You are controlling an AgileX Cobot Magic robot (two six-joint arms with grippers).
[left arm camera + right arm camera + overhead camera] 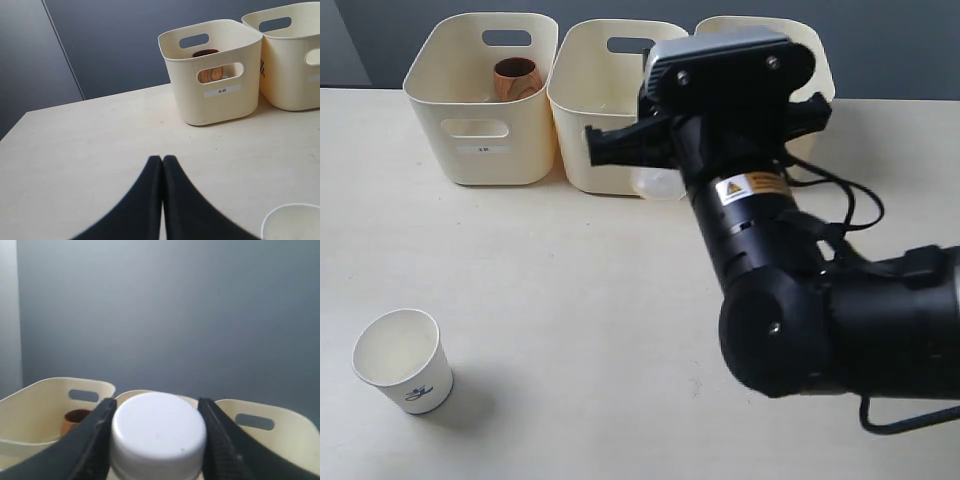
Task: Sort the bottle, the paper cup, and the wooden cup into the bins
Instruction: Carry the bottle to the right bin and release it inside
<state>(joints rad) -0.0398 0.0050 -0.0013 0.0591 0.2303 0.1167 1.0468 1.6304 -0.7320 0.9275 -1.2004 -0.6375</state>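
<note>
My right gripper (158, 410) is shut on the bottle's white cap (159, 432), one finger on each side. In the exterior view the bottle's clear body (657, 184) hangs under the right wrist (730, 90), at the front wall of the middle bin (588, 150). The dark reddish-brown wooden cup (516, 78) lies inside the left bin (480, 150). The white paper cup (403, 361) stands upright at the near left of the table. My left gripper (162, 161) is shut and empty, well above the table. The paper cup's rim (292, 222) shows beside it.
The right bin (810, 50) is mostly hidden behind the right arm. In the left wrist view the left bin (220, 100) shows the wooden cup (210, 73) through its handle cut-out. A dark grey wall runs behind the bins.
</note>
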